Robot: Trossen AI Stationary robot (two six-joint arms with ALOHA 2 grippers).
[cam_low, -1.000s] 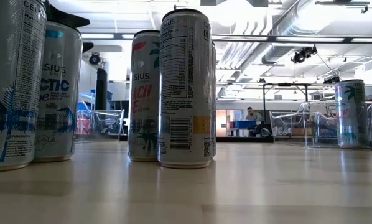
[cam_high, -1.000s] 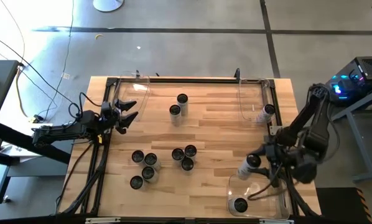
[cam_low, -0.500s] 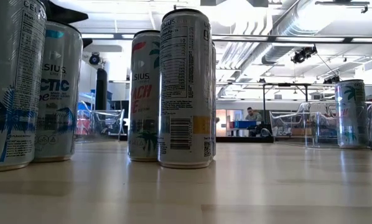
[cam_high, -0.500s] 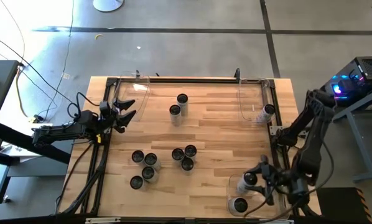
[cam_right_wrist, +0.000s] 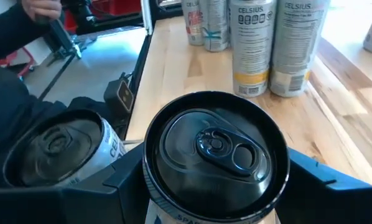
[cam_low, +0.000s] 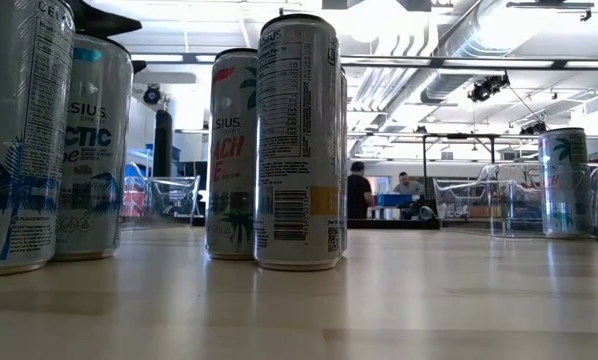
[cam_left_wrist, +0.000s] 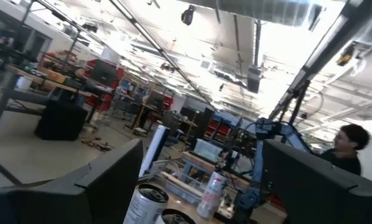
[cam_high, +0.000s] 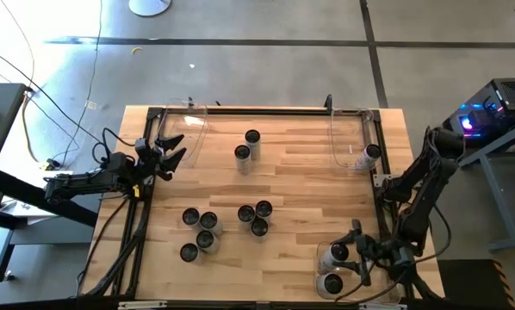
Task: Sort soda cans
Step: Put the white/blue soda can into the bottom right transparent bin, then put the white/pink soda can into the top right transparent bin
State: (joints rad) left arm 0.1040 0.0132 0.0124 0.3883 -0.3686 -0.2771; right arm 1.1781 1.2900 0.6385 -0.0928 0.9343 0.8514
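Slim silver-white soda cans with dark tops stand upright on the wooden table: two near the far middle [cam_high: 247, 146], a cluster at near left [cam_high: 199, 234] and three at the middle [cam_high: 256, 216]. One can [cam_high: 371, 152] stands in the far-right clear bin. My right gripper [cam_high: 350, 258] is shut on a can [cam_right_wrist: 214, 146] inside the near-right clear bin [cam_high: 326, 265], beside another can [cam_high: 331, 284] standing there. My left gripper [cam_high: 169, 151] hovers open by the far-left bin [cam_high: 191, 120], touching nothing. My right gripper pinches the can's upper side wall just under the dark rim [cam_right_wrist: 150, 186], one finger [cam_right_wrist: 120, 186] on each opposite side. The fingers come from the table's right side, slanting down. The can is upright inside the near-right bin; I cannot tell whether its base touches the bin floor.
A dark frame [cam_high: 257, 109] runs along the far, left and right table edges. Bare wood lies between the can clusters and the right-hand bins. The low view shows cans close up [cam_low: 297, 140] and a person far off [cam_low: 358, 192] in the room; another person [cam_left_wrist: 344, 140] shows beyond the table.
My right gripper has carried its can toward the table's near edge and down into the near-right bin, next to the can standing there. My left gripper has stayed nearly still. A person has walked into the low view's background.
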